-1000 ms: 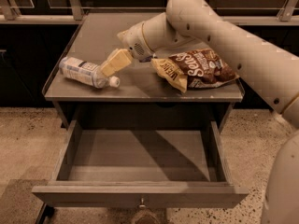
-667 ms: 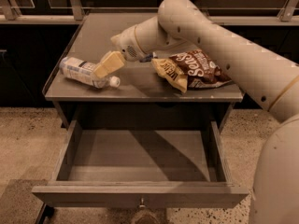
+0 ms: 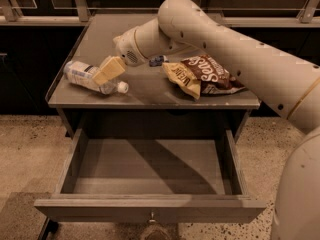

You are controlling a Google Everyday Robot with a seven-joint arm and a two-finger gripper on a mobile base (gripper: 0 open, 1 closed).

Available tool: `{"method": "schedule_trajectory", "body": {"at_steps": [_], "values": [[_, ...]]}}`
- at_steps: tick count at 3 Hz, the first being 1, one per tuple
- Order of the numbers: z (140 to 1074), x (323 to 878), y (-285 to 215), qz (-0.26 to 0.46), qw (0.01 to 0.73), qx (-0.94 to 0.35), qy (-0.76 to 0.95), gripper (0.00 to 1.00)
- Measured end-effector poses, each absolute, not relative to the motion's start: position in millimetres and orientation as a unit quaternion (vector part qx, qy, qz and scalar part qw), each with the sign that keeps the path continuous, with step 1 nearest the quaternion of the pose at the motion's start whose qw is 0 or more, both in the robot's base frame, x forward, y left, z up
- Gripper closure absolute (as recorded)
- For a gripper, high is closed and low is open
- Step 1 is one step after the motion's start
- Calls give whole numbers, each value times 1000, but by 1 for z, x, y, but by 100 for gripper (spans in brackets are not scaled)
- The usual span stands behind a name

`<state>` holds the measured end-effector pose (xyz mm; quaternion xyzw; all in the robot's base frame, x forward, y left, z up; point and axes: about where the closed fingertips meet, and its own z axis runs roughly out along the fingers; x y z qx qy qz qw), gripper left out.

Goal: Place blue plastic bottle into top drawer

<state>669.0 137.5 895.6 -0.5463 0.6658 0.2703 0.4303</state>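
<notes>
Camera view, hand (image 3: 111,70) over lying blue plastic bottle (image 3: 80,74)

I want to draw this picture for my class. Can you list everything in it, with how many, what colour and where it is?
blue plastic bottle: one, clear with a pale label and white cap, lying on its side at the left of the cabinet top
chip bag: one, brown and yellow, lying at the right of the cabinet top
small packet: one, dark blue, on the cabinet top behind the arm
cabinet top: one, grey-brown, above the drawer
top drawer: one, grey-brown with a small metal knob, pulled open below the cabinet top
floor: speckled beige, around the cabinet
arm: one, cream white, reaching in from the right
gripper: one, tan, right over the bottle
</notes>
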Motion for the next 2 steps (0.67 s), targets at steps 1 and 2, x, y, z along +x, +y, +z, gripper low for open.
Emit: {"method": "schedule_trajectory", "body": {"at_steps": [1, 2], "values": [[892, 668, 141, 246, 434, -552, 668, 0], [885, 667, 140, 236, 435, -551, 672, 0]]}}
